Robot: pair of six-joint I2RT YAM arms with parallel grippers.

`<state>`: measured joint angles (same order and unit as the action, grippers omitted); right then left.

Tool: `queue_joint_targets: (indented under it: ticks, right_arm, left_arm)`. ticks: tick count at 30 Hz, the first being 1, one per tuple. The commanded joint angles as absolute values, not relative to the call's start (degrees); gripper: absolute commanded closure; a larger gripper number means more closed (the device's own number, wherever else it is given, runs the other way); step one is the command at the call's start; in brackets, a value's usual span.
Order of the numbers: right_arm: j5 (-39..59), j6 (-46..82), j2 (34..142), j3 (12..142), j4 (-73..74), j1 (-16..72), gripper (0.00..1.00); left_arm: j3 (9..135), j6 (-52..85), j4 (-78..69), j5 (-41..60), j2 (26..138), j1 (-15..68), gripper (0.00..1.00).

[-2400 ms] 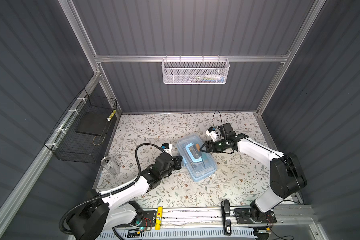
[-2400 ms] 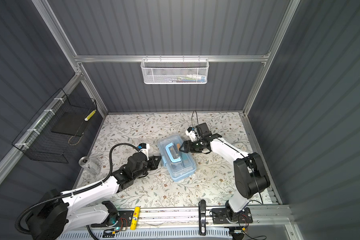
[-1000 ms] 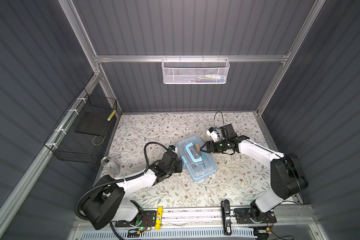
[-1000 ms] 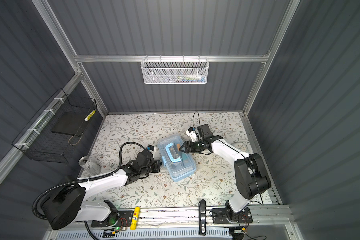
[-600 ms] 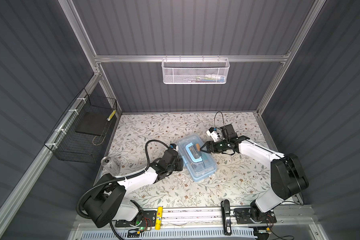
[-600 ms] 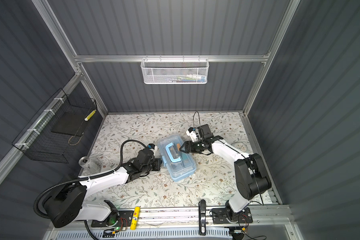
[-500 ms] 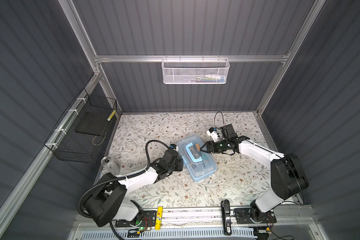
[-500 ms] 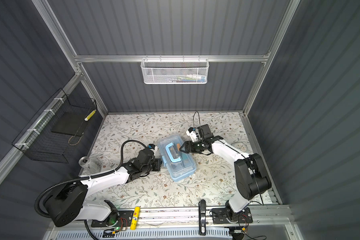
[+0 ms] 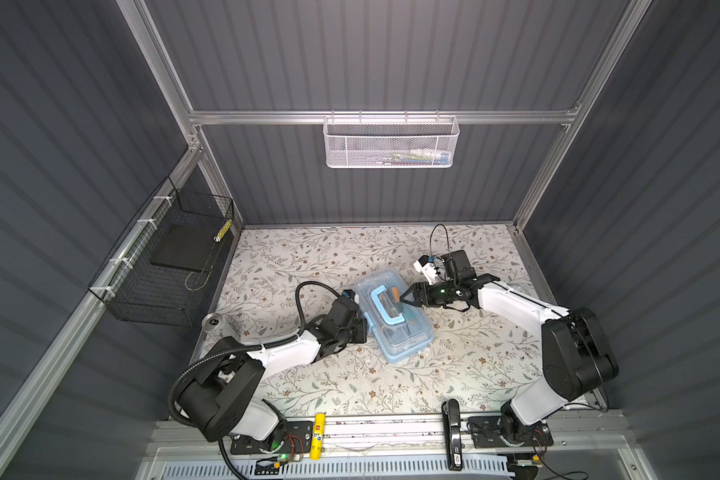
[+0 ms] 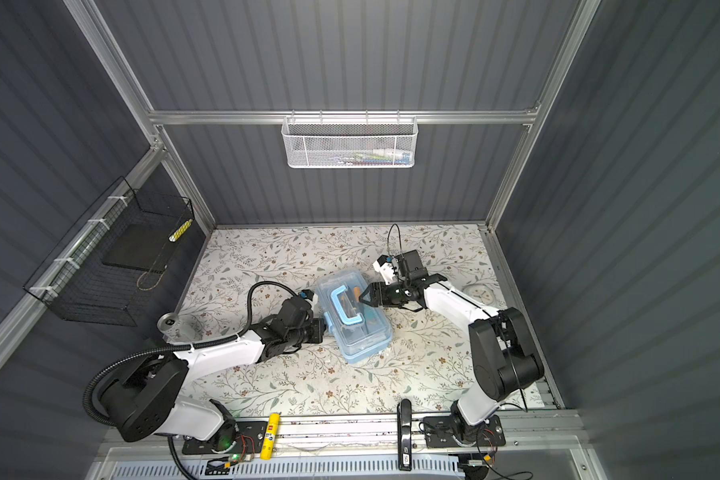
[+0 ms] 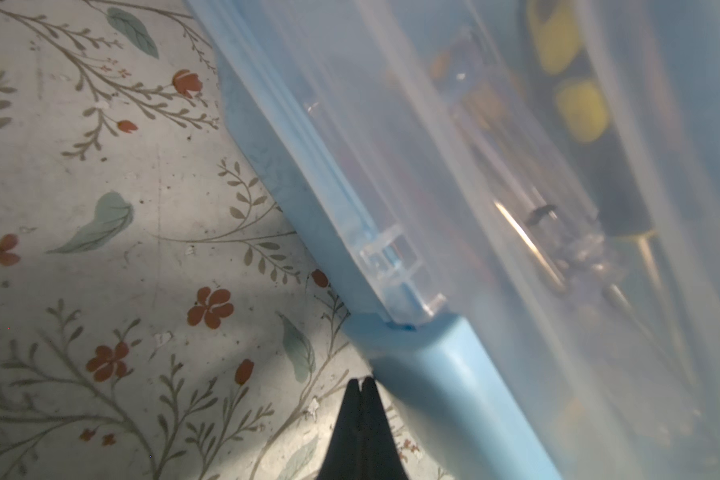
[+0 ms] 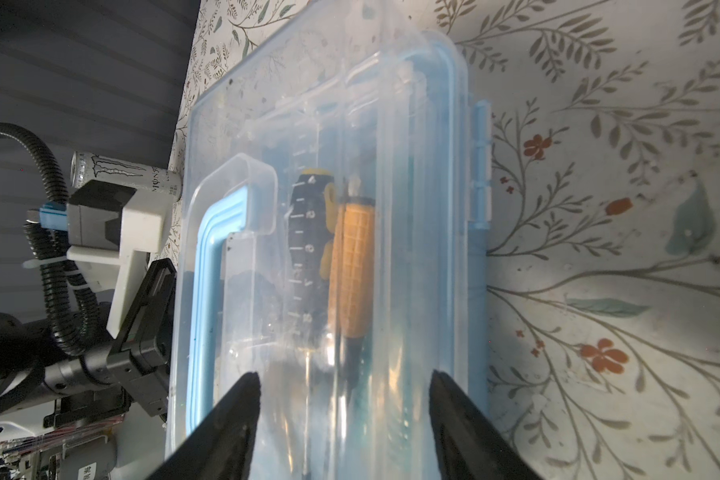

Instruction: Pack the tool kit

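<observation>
The tool kit (image 9: 408, 347) is seen near the middle of the floral tabletop (image 9: 308, 257). It lies flat, its long axis running from about 11 o'clock to about 5 o'clock in both top views. Its clear lid (image 12: 408, 124) is down. The light-blue handle (image 9: 385, 311) is laid flat on the lid along the same axis, both ends turned toward about 2 o'clock. Through the lid an orange screwdriver grip (image 12: 352, 266) and a yellow-and-black item (image 12: 308, 232) are seen side by side, both lined up with the long axis. In a top view the orange grip (image 10: 356, 294) is found toward the 11 o'clock end.

The right tool (image 9: 409, 298) is placed at the kit's 2 o'clock side. Its jaws are spread fairly wide over the lid and nothing is gripped between them (image 12: 344, 376). Whether the lid is touched cannot be told.

The left tool (image 9: 363, 328) is set at the kit's 8 o'clock side, low on the tabletop, jaws pressed together and holding nothing. In the left wrist view its tips (image 11: 361, 388) are seen just beside a light-blue latch (image 11: 433, 374) on the kit's long side, though contact cannot be made out.

A drink can (image 9: 212, 323) is stood at the kit's 9 o'clock, well apart, by the tabletop's edge.
</observation>
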<state>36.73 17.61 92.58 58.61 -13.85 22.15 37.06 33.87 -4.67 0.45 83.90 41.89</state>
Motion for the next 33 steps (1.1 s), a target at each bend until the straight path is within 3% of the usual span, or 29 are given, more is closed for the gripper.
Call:
queue_joint_targets:
  ticks: [1, 11, 15, 20, 23, 24, 28, 33]
  right_arm:
    - [39.9, 18.8, 93.1, 55.9, -15.1, 24.2, 0.35]
    - [40.8, 20.1, 93.4, 54.8, -12.4, 25.2, 0.35]
    - [35.1, 18.8, 92.4, 55.6, -15.8, 24.7, 0.34]
    - [32.7, 18.2, 87.2, 55.6, -17.9, 16.6, 0.34]
    - [26.5, 17.5, 81.1, 55.6, -19.6, 10.3, 0.29]
    - [23.5, 18.5, 79.2, 55.8, -20.5, 7.9, 0.28]
    - [14.7, 20.6, 71.7, 55.3, -22.0, -3.0, 0.23]
    - [2.5, 19.2, 61.8, 48.2, -14.7, -7.3, 0.17]
  left_arm:
    - [42.9, 34.1, -13.1, 6.1, 84.4, 42.4, 1.0]
    - [46.9, 32.4, -13.2, 6.8, 86.9, 42.4, 1.0]
    - [47.3, 30.4, -9.5, 1.3, 86.9, 42.0, 0.99]
    - [50.2, 21.2, 4.7, -9.3, 82.2, 36.2, 0.63]
    - [48.9, 19.1, 6.8, -8.9, 77.9, 26.0, 0.1]
    - [48.3, 18.9, 6.8, -10.8, 76.7, 23.6, 0.01]
    - [49.0, 18.0, 8.2, -17.6, 75.2, 14.8, 0.0]
    - [47.1, 18.5, 5.8, -29.1, 79.2, 6.2, 0.0]
